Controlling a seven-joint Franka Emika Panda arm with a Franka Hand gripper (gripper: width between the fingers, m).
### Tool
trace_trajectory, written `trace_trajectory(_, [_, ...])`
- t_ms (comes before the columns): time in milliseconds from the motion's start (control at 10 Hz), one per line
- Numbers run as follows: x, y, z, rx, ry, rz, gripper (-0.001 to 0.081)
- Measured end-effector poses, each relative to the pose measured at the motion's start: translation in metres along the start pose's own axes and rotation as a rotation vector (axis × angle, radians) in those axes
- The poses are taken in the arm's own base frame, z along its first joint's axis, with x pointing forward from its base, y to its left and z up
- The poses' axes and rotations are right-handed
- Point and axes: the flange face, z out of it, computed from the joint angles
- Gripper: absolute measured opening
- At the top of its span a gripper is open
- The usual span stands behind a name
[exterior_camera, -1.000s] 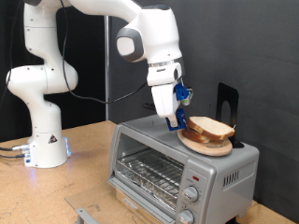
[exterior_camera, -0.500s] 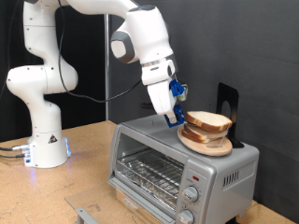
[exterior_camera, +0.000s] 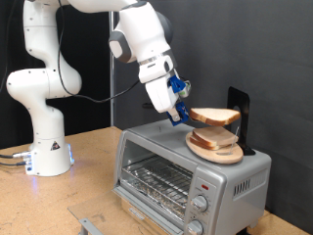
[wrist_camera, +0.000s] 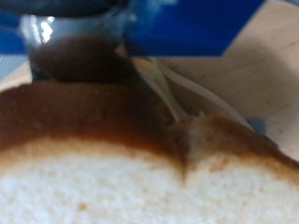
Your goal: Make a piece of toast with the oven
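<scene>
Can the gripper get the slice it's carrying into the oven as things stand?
Probably yes. The gripper holds the piece of toast above the stacked slices on the oven, and the oven's glass door looks open, leaving the rack reachable.

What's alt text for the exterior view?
The gripper holds the piece of toast lifted above the stacked slices on a wooden plate atop the oven, whose glass door is open.

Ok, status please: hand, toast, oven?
Hand shut on piece of toast, lifted clear of stacked slices. Stack sits on plate atop oven. Oven door open, rack bare.
</scene>
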Motion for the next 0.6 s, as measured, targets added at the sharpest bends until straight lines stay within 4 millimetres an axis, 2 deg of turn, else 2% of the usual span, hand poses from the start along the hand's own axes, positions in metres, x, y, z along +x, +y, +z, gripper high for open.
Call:
trace_trajectory(200, [-0.006, 0.000, -0.015, 0.030, 0.003, -0.003, 0.0400])
trace_trajectory(400, [-0.017, 0.003, -0.030, 0.042, -0.087, -0.024, 0.0400])
trace_trajectory(600, [-0.016, 0.005, -0.026, 0.036, -0.063, -0.024, 0.0400])
